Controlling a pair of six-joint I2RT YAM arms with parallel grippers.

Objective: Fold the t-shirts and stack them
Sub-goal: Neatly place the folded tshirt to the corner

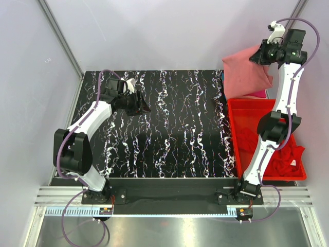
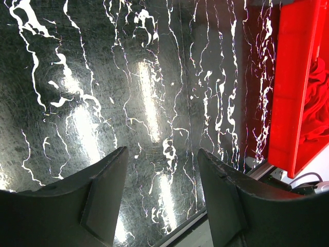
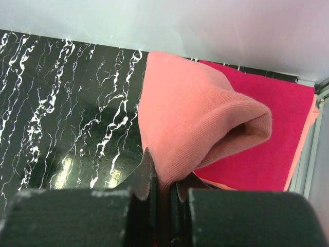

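Hovering the left end effector (image 1: 140, 106) (image 2: 162, 157) low, jaws spread wide; holding the right end effector (image 1: 258, 55) (image 3: 163, 181) high and far out, jaws pinched tight.

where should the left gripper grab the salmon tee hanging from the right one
Probably the free lower corner of the salmon-pink t-shirt, coming in from the table's middle. The right gripper pinches it at the top, so the cloth drapes down and that edge faces the open left gripper.

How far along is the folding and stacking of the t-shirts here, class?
Done: a magenta t-shirt lies flat at the table's far right corner, seemingly folded. In hand: the right claw is shut on a salmon t-shirt held above it; the left claw is open and empty. Left: red t-shirts lie crumpled in the red bin.
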